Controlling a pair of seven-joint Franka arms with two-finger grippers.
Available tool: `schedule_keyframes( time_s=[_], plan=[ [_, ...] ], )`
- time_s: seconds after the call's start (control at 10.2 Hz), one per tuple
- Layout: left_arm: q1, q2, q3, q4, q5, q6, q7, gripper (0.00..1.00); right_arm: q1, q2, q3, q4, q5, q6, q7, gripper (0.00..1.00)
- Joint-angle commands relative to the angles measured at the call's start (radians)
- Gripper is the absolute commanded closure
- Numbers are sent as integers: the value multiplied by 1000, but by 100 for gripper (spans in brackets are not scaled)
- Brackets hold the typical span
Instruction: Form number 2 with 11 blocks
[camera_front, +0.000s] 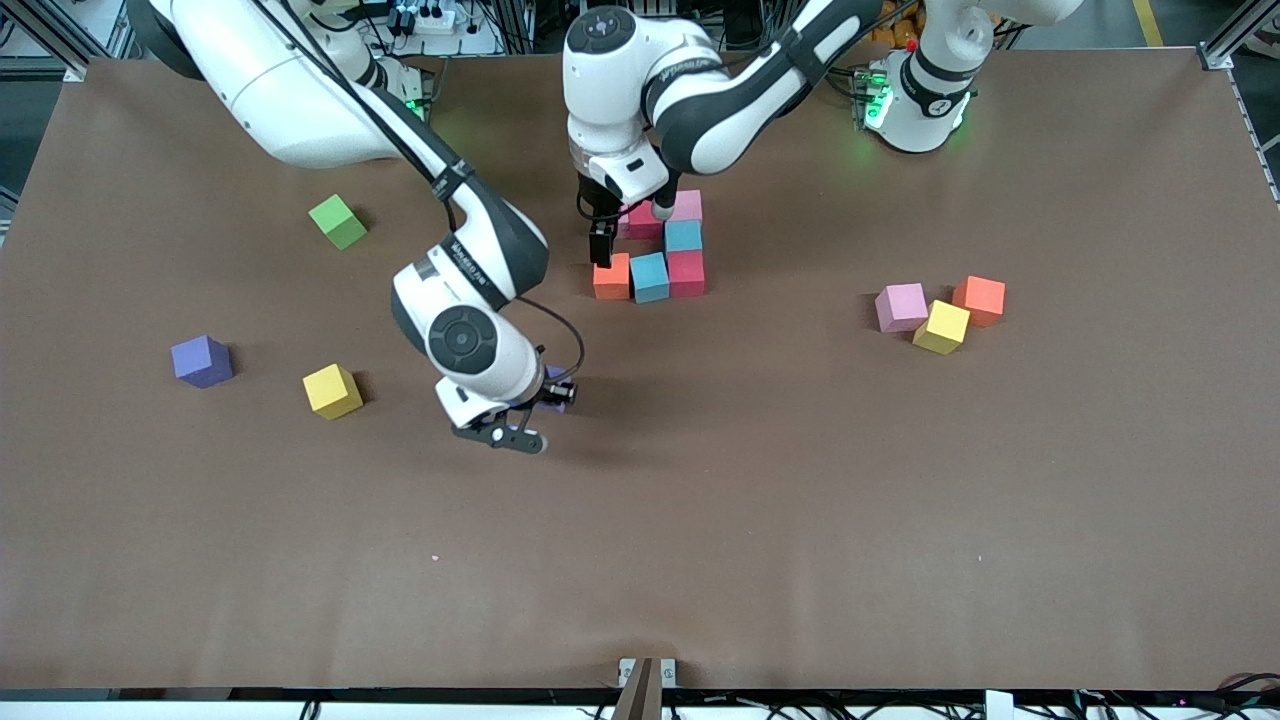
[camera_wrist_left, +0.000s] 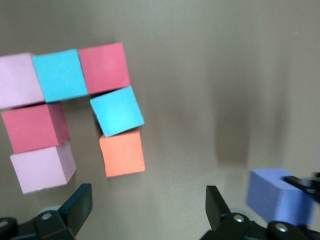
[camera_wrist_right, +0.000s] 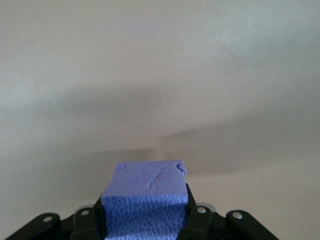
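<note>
Right tool (camera_front: 545, 400) grips a purple block (camera_wrist_right: 145, 200) above the table (camera_front: 800, 500); left tool (camera_front: 630, 235), spread wide, hovers over the block cluster (camera_front: 660, 255).

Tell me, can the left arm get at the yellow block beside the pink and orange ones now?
Probably yes: the left gripper is open and holds nothing, and the yellow block lies uncovered toward that arm's end, touching the pink block and the orange block.

The purple block (camera_wrist_right: 145, 202) clamped in the right claw (camera_wrist_right: 145, 220) looked like matt foam with a finely pebbled, cracked skin; the surface (camera_front: 800, 500) looked matt brown, paper-like.
</note>
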Motion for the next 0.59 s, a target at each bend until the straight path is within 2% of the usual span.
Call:
schedule_keyframes(
  time_s=[0.0, 0.29, 0.49],
  plan=[
    [36, -44, -20, -25, 31, -71, 150, 0, 42, -46, 6, -90, 3, 31, 0, 100],
    [117, -69, -20, -25, 30, -140, 460, 0, 64, -46, 8, -136, -1, 70, -16, 100],
    [207, -101, -20, -24, -2, -157, 709, 0, 92, -47, 8, -164, -1, 114, -12, 100]
  ],
)
